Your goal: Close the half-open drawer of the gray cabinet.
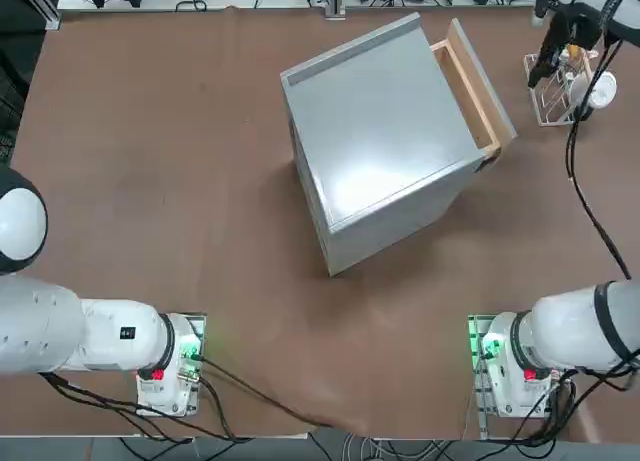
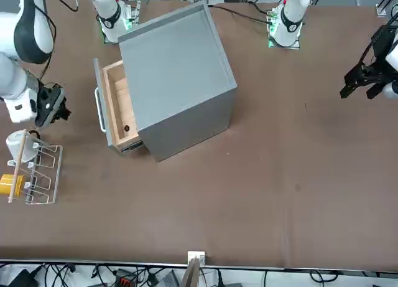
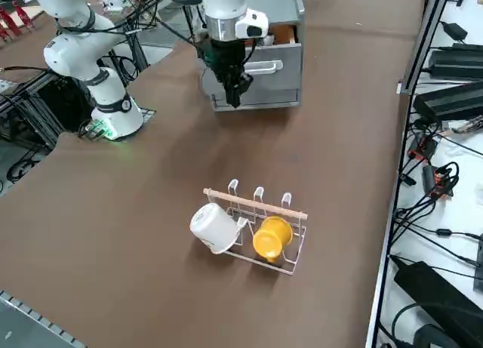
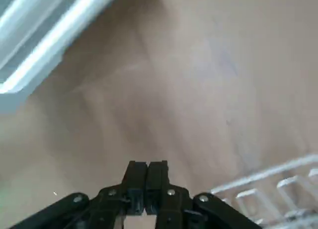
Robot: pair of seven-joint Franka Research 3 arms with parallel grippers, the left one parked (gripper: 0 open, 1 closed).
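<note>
Risk lies in the right gripper point(image 4: 147, 177), jaws pressed together and empty, clipping the wire rack point(image 1: 562, 91) beside it or skewing the drawer point(image 1: 478, 84) by pushing off-centre.

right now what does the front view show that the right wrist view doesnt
Only the front view shows the whole gray cabinet, the drawer pulled out with its wooden inside, and the white and yellow mugs on the wire rack. Only the right wrist view shows the right gripper with its fingers pressed together above bare table. Both show the drawer's metal handle, part of the rack and the brown table.
</note>
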